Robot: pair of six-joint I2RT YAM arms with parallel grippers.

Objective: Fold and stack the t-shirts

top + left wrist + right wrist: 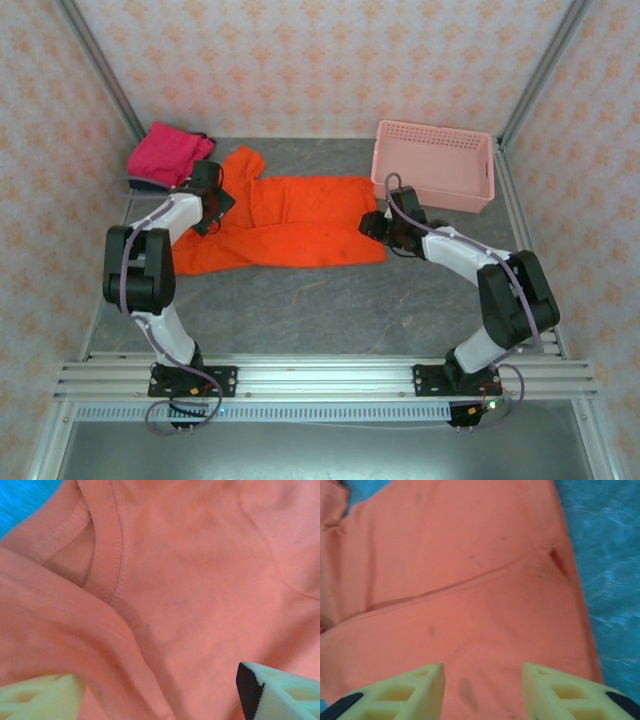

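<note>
1. The left gripper [160,680] sat low over the orange t-shirt [300,225], near its ribbed collar [107,555]. Its fingers stood wide apart, clamping nothing, with a raised fold of cloth between them.
2. The left arm [150,260] bent sharply at the elbow and reached to the shirt's left end.
3. The right arm [480,270] stretched inward to the shirt's right edge. The right gripper [482,670] hovered part-open above flat cloth, holding nothing.
4. The orange t-shirt lay spread and creased mid-table [330,310].
5. The magenta t-shirt [170,152] lay folded at the far left.
</note>
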